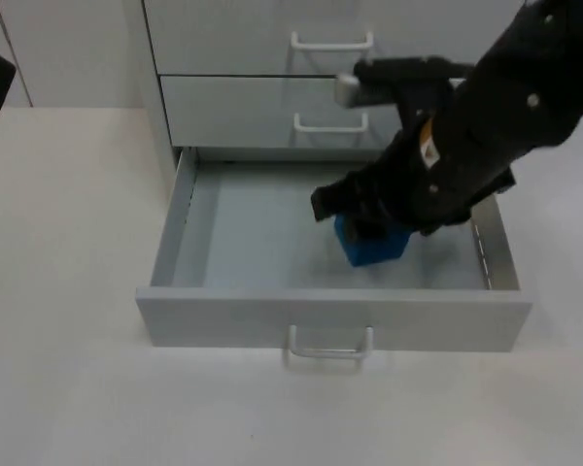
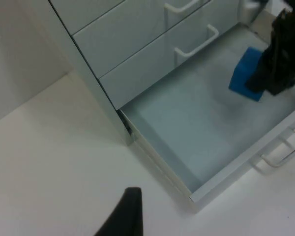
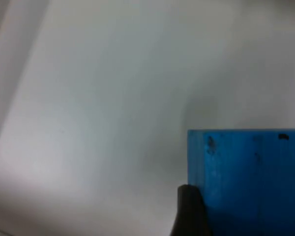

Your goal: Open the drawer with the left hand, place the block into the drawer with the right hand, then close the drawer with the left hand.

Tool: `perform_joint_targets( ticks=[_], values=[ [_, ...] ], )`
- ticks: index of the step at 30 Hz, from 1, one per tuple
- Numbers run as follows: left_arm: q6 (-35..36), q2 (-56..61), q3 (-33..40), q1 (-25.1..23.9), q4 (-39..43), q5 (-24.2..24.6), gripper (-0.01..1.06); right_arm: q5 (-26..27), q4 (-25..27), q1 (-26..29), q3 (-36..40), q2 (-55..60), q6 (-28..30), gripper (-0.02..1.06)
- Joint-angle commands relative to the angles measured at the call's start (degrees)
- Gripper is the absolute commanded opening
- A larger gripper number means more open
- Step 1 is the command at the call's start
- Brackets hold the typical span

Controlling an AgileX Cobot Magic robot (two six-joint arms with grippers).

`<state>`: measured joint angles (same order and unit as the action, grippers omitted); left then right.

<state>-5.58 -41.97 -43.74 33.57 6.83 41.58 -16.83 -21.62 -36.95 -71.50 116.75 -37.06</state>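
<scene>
Right gripper on blue block inside open drawer.

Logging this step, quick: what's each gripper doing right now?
Left gripper: waiting off to the side, grip cannot be told.
Right gripper: inside the open drawer, shut on the blue block.

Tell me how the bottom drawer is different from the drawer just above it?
The bottom drawer is pulled out and open; the middle drawer above it is shut flush. The bottom drawer holds a blue block, with the right gripper at it; the middle drawer's inside is hidden. Both are pale grey with white handles.
</scene>
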Motion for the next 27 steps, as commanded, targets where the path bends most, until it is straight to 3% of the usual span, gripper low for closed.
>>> perform_joint_targets(
  ticks=[1,9,11,14,15,20,21,22,27],
  values=[
    [0.32,0.26,0.13,-0.32,0.24,-0.29,1.05,3.3,-0.55,-0.43,-0.32,1.64,0.05,0.0],
    [0.32,0.26,0.13,-0.32,0.24,-0.29,1.05,4.62,-0.55,-0.43,-0.46,5.79,-0.23,0.01],
    [0.32,0.26,0.13,-0.32,0.24,-0.29,1.05,4.26,-0.55,-0.43,-0.46,6.26,-1.08,0.08],
    [0.32,0.26,0.13,-0.32,0.24,-0.29,1.05,3.94,-0.55,-0.43,-0.46,6.26,-1.08,0.34],
    [0.32,0.26,0.13,-0.32,0.24,-0.29,1.05,3.94,-0.55,-0.43,-0.46,6.26,-1.08,0.34],
    [0.32,0.26,0.13,-0.32,0.24,-0.29,1.05,3.49,-0.55,-0.43,-1.54,6.26,-1.08,0.98],
    [0.32,0.26,0.13,-0.32,0.24,-0.29,1.05,3.49,-0.55,-0.43,-1.54,6.26,-1.08,0.98],
    [0.32,0.26,0.13,-0.32,0.24,-0.29,1.05,2.56,-0.55,-0.43,-2.12,6.01,-1.08,1.06],
    [0.32,0.26,0.13,-0.32,0.04,-0.29,1.05,0.59,-0.55,-0.43,-2.67,1.72,-0.32,1.05]
  ],
)
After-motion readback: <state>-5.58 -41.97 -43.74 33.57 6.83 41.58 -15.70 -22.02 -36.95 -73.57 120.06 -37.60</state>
